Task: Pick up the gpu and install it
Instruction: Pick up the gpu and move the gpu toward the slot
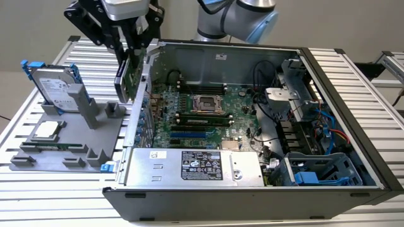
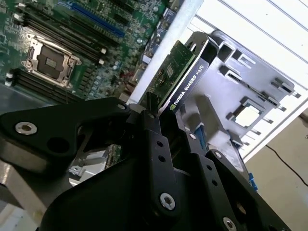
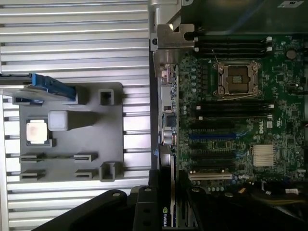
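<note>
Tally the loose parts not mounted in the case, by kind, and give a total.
gpu, clamped in the gripper over the case's edge: 1
hard drive, standing in the gray holder: 1
processor chip, lying on the gray holder: 1
memory stick, lying on the gray holder: 1
Total: 4

Green-and-black gpu [image 1: 128,75], upright, aloft

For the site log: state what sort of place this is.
Probably a robotics lab bench for computer assembly: an open computer case sits on a ribbed metal table, a grey fixture beside it holds a hard drive, and the arm's pincer grips the gpu.
</note>
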Controlling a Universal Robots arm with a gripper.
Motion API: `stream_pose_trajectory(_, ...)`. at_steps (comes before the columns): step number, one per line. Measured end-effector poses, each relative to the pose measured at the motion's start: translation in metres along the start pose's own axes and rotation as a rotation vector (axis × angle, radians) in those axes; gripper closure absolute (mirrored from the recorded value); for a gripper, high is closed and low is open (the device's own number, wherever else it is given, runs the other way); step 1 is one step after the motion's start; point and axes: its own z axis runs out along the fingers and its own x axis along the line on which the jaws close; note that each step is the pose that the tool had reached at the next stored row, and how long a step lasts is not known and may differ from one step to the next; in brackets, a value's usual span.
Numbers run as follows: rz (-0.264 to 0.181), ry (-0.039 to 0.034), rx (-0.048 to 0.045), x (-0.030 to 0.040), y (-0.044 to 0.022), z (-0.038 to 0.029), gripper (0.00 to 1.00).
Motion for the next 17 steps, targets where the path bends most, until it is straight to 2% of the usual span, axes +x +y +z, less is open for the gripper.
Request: stream_pose_trajectory(17,0.000,0.0001,0.0000,-0.0472,0.0024,0.0013,1.00)
